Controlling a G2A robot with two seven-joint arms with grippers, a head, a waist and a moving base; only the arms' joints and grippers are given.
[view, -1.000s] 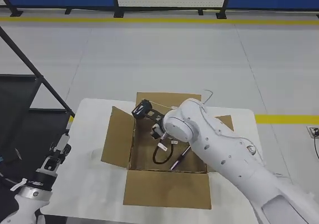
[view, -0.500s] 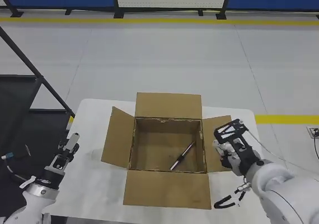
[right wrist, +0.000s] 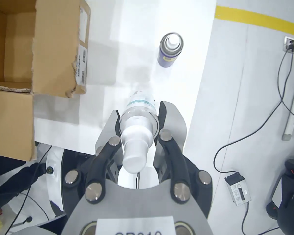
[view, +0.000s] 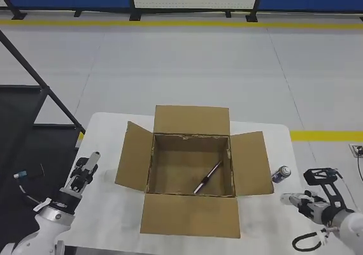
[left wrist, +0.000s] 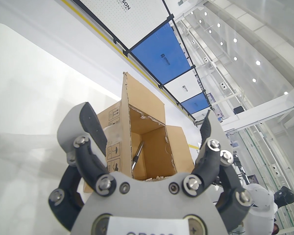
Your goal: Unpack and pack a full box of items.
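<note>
Pinched just below its white cap by the right pincer [right wrist: 139, 112] at the white table's [right wrist: 127, 13] right edge, beside the open brown cardboard box [right wrist: 58, 37], the clear plastic bottle [right wrist: 137, 133] looks light, slick and squashable, best held there; the left pincer [left wrist: 148, 113] is spread.

The white bench [view: 108, 197] carries an open cardboard box [view: 191, 215] near its middle, with its four flaps folded outward. A small spray can [view: 281, 173] stands upright on the bench just beside the box's right flap, near the bench's right edge.
</note>
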